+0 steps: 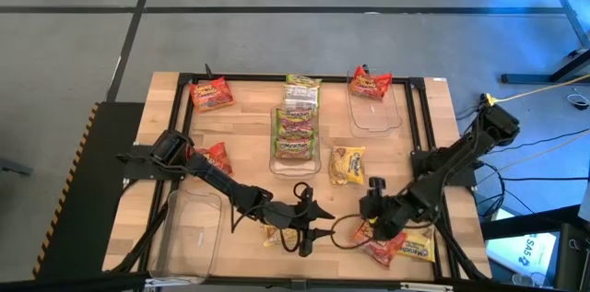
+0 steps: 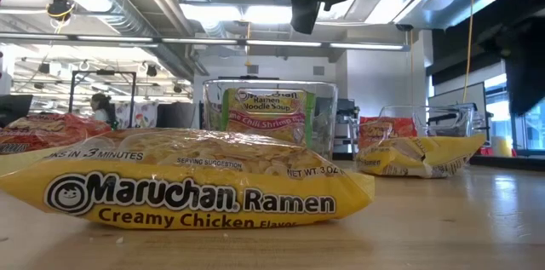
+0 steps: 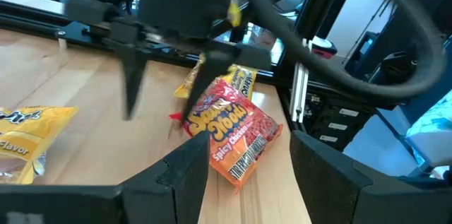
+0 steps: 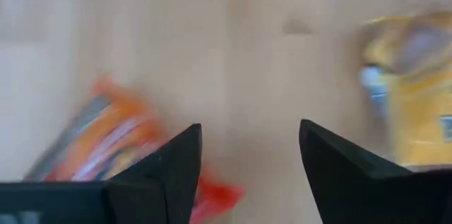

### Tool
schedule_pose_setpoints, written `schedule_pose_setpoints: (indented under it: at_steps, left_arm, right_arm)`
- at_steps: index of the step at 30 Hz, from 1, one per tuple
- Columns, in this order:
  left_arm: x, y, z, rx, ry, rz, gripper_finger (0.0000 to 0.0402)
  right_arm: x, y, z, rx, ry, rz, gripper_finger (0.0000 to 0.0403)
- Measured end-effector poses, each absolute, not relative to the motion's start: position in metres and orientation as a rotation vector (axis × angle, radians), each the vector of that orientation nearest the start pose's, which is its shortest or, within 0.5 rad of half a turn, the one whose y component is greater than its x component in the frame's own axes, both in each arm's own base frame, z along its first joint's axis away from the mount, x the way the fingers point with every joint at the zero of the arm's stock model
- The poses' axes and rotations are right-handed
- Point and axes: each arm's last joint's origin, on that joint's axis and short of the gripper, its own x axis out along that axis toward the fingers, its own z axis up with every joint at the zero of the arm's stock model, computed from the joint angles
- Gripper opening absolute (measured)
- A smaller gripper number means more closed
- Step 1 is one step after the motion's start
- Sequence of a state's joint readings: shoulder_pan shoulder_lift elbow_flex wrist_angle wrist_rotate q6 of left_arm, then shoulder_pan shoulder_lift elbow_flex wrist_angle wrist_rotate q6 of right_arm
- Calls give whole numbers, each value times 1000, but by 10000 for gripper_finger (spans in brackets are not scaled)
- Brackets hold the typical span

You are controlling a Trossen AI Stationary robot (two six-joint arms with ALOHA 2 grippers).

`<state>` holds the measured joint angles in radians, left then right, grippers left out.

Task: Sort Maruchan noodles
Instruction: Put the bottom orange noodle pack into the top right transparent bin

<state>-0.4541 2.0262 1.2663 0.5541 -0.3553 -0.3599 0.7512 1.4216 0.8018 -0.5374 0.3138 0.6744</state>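
— Red crinkly ramen packet (image 1: 385,248) near the tabletop's front edge, right side, beside a yellow one (image 1: 418,248)?
— Yes. The right gripper (image 1: 371,207) hovers just over it, fingers spread, holding nothing.
— And the left gripper (image 1: 318,223)?
— Open and empty too, near the front edge's middle. Green packets (image 1: 296,124) fill the clear plastic bin (image 1: 276,165) at the centre.

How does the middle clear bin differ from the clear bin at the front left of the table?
The middle bin holds a row of green packets; the front-left bin looks bare. The middle bin sits mid-table, the front-left bin beside the left arm. Both are clear rectangular plastic.
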Motion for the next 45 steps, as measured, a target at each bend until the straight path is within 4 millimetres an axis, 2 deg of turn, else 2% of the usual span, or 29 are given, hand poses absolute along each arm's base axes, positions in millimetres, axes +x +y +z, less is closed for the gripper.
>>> schedule_pose_setpoints:
  at_steps: [4, 6, 8, 12, 17, 23, 29, 32, 34, 37, 39, 42, 45]
  left_arm:
    - [407, -187, 196, -278, 204, -63, 190]
    - [407, -187, 196, -278, 204, -63, 190]
    - [407, -187, 196, -278, 204, -62, 190]
    - [407, -187, 196, -277, 205, -66, 190]
    - [407, -187, 196, -275, 205, -67, 190]
    - [408, -184, 196, -270, 205, -60, 190]
    - [409, -183, 196, -266, 206, -56, 190]
    - [409, -183, 195, -262, 216, -54, 190]
    - [408, -183, 194, -265, 224, -53, 190]
    - [408, -183, 194, -266, 227, -53, 190]
    - [408, -183, 194, -264, 231, -51, 190]
    - [408, -183, 190, -275, 248, -41, 190]
    - [411, -182, 176, -305, 273, -3, 190]
  right_arm:
    - [182, 183, 209, 82, 1135, 295, 193]
    - [170, 195, 211, 79, 1167, 402, 184]
    - [157, 205, 207, 33, 1149, 443, 176]
    - [140, 216, 187, -48, 1081, 445, 162]
    - [139, 218, 167, -164, 1038, 378, 144]
    - [166, 204, 154, -285, 926, 133, 130]
    - [201, 179, 140, -222, 946, -71, 129]
    - [214, 167, 139, -201, 946, -116, 129]
    - [218, 164, 150, -191, 955, -95, 129]
    - [217, 165, 187, -149, 924, -30, 129]
    - [207, 159, 208, -102, 938, -4, 129]
    - [186, 143, 225, 0, 943, 3, 129]
    - [165, 126, 226, 107, 933, 10, 129]
